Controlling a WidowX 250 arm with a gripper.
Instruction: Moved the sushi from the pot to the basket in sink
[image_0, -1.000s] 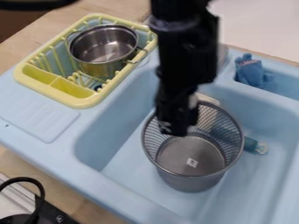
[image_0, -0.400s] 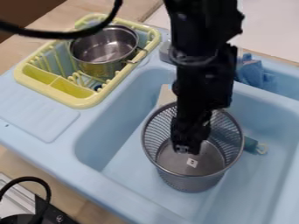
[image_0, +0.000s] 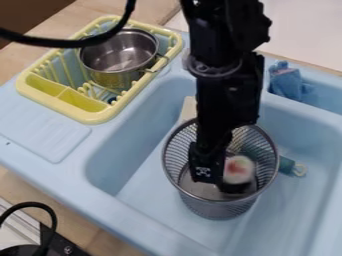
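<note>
The black gripper (image_0: 220, 181) hangs inside the grey mesh basket (image_0: 226, 201), tips low between its walls. Its two fingers stand apart, so it is open. The sushi (image_0: 238, 168), white with a reddish centre, shows in the basket close against the gripper's right side; whether it touches a finger or the basket floor cannot be told. Upper left, the metal pot (image_0: 119, 54) sits in the yellow dish rack, and no sushi shows in its visible interior. The basket stands upright in the light-blue sink (image_0: 137, 167).
Left of the basin is the yellow rack (image_0: 83, 102). A blue cloth-like item (image_0: 286, 82) lies in the upper-right compartment. Behind the basket's right side is a teal-handled item (image_0: 288, 165). Black cable crosses the upper left, and a stove edge shows lower left.
From a second ago, the gripper has moved right and lower into the basket. Since the later earlier frame its fingers have spread, and the sushi has come into sight beside them.
</note>
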